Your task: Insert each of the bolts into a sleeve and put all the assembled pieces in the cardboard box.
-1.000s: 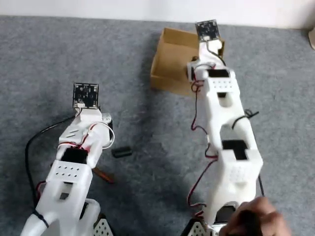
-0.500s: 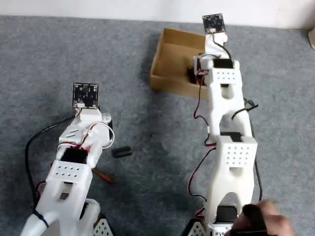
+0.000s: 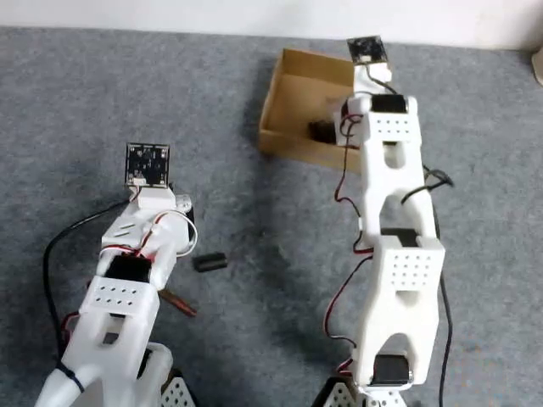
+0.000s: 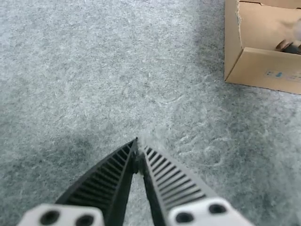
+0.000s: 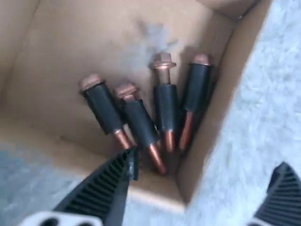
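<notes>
Several assembled pieces (image 5: pixel 141 115), copper bolts in black sleeves, lie side by side in a corner of the cardboard box (image 5: pixel 230 70). Just above them, over the box's rim, my right gripper (image 5: pixel 204 174) hangs open with nothing in it. In the high view the right arm (image 3: pixel 386 144) stretches out over the box (image 3: pixel 297 146). A loose black sleeve (image 3: pixel 209 262) lies on the carpet beside the left arm, and a bare copper bolt (image 3: pixel 180 303) pokes out from under that arm. My left gripper (image 4: pixel 139 151) is shut and empty, low over the carpet.
Grey carpet covers the table. The box (image 4: pixel 263 70) stands ahead of the left gripper, off to one side, with open carpet between them. A pale wall edge runs along the back of the high view.
The right arm has shifted a little right and back, its gripper now above the box's right side. The left arm, sleeve and bolt have not moved.
</notes>
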`<state>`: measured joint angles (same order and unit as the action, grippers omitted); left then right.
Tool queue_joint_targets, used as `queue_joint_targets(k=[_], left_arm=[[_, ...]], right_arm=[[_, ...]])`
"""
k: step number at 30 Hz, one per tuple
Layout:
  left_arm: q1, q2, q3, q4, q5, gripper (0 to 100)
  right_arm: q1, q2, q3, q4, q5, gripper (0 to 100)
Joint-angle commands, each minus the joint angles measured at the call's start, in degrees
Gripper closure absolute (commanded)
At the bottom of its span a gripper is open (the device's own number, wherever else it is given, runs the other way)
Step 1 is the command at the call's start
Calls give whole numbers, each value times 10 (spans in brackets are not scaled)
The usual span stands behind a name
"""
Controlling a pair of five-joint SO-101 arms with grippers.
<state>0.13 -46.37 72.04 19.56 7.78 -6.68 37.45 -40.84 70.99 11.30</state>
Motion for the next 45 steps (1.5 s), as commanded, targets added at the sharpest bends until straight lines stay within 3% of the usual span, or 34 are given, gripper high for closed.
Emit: queue_joint_targets(k=[1, 9, 13, 21, 24, 27, 35, 39, 45], left_arm=[[9, -2, -5, -12, 0, 993], [-40, 0, -17, -12, 30, 994], [-47, 0, -17, -11, 30, 994], [-62, -3, -18, -11, 31, 994], [-79, -3, -28, -11, 32, 994], [-97, -3, -32, -11, 33, 994], [-100, -3, -33, -11, 33, 994], [-100, -3, -34, -11, 33, 994], [-111, -3, -36, -11, 32, 994]], right_arm=[[-40, -95, -65, 107, 5, 613], [-145, -236, -156, 289, 5, 613], [-202, -339, -163, 301, 5, 613], [-370, -579, 67, 299, 13, 613], [-444, -627, 234, 295, 73, 613], [-468, -652, 406, 234, 113, 613], [-470, -661, 739, -46, 192, 615], [-470, -661, 819, -113, 234, 665], [-470, -653, 826, -167, 243, 757]])
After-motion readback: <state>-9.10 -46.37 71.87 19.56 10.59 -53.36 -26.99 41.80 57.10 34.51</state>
